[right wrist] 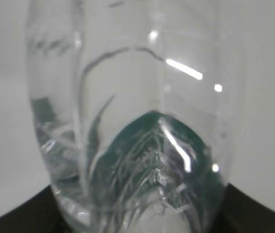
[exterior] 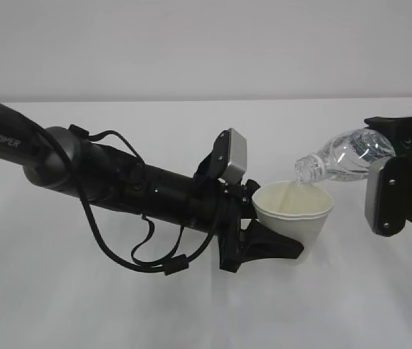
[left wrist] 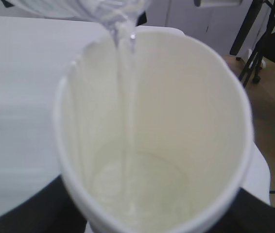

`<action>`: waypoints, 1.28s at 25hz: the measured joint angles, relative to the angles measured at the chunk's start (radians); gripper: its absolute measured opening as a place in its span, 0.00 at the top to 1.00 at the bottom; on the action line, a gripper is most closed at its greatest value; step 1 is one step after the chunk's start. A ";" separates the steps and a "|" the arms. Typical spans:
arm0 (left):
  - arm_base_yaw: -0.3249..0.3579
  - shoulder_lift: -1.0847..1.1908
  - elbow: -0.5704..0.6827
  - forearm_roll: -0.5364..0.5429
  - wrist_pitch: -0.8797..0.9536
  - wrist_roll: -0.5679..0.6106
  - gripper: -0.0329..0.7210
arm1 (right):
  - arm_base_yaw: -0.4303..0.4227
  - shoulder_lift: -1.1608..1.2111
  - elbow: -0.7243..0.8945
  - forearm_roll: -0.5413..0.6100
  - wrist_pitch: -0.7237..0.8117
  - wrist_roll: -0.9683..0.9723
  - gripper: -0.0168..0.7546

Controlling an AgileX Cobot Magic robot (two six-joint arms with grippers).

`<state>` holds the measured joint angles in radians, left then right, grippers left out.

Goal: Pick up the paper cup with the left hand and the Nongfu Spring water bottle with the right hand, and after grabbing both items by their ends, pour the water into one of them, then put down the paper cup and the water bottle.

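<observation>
Exterior view: left gripper (exterior: 268,243) clamped on the lower wall of the paper cup (exterior: 293,218), held clear above the white table (exterior: 191,313), middle of scene. Right gripper (exterior: 395,171) pinching the base end of the Nongfu Spring water bottle (exterior: 344,156), tilted neck-down to the left, mouth just over the cup's rim. Thin stream of water (left wrist: 127,97) running into the cup, shallow pool at the bottom. Plain pale wall behind; in the left wrist view, wooden floor (left wrist: 268,126) beyond the table's right edge.
</observation>
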<state>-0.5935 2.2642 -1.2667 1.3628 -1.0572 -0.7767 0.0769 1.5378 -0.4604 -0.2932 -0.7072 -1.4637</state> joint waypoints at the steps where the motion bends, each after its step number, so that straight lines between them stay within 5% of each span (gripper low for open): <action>1: 0.000 0.000 0.000 0.000 0.000 0.000 0.39 | 0.000 0.000 0.000 0.000 0.000 0.000 0.46; 32: 0.000 0.002 0.000 0.002 0.008 0.000 0.39 | 0.000 0.000 0.000 -0.016 0.000 -0.003 0.46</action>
<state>-0.5935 2.2664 -1.2667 1.3649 -1.0494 -0.7767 0.0769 1.5378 -0.4604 -0.3088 -0.7072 -1.4666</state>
